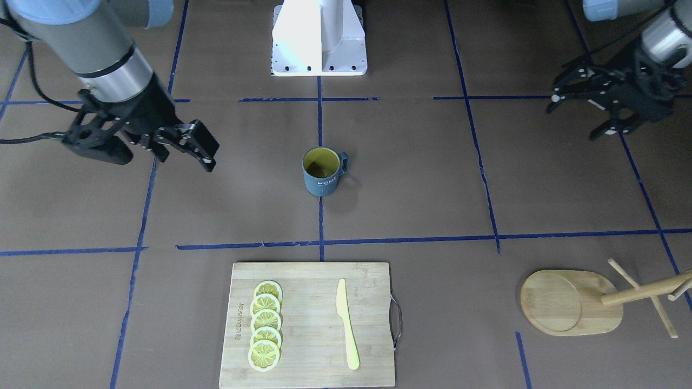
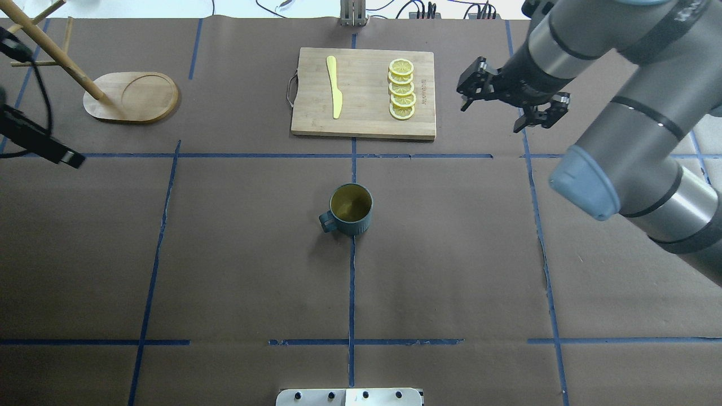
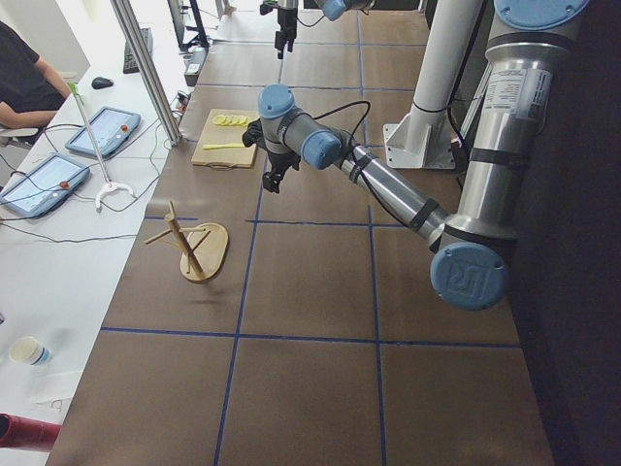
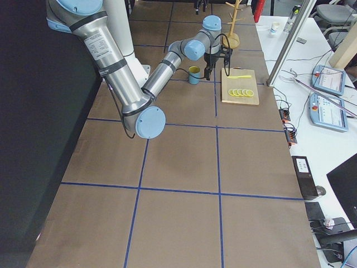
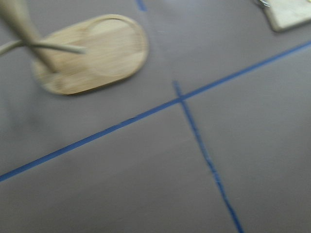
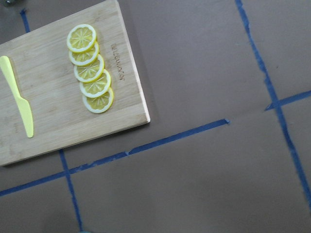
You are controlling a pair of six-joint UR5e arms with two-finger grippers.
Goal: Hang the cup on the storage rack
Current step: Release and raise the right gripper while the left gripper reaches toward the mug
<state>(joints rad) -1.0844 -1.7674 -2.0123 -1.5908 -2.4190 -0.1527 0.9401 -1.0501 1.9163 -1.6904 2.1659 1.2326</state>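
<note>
The dark blue-grey cup (image 1: 323, 172) with a yellow-green inside stands upright at the middle of the table, also in the overhead view (image 2: 350, 208). The wooden storage rack (image 1: 573, 302) stands at the table's far left corner (image 2: 131, 97); its base and post show blurred in the left wrist view (image 5: 92, 53). My left gripper (image 1: 574, 120) is open and empty, raised above the table on the rack's side, well short of the rack. My right gripper (image 2: 489, 117) is open and empty, raised beside the cutting board's right end (image 1: 173, 154). Neither touches the cup.
A bamboo cutting board (image 2: 364, 93) with a metal handle lies at the far middle, bearing a yellow knife (image 2: 334, 87) and several lemon slices (image 2: 401, 89); it also shows in the right wrist view (image 6: 63, 92). Blue tape lines cross the brown table. The robot's base (image 1: 319, 38) is on the near side of the cup.
</note>
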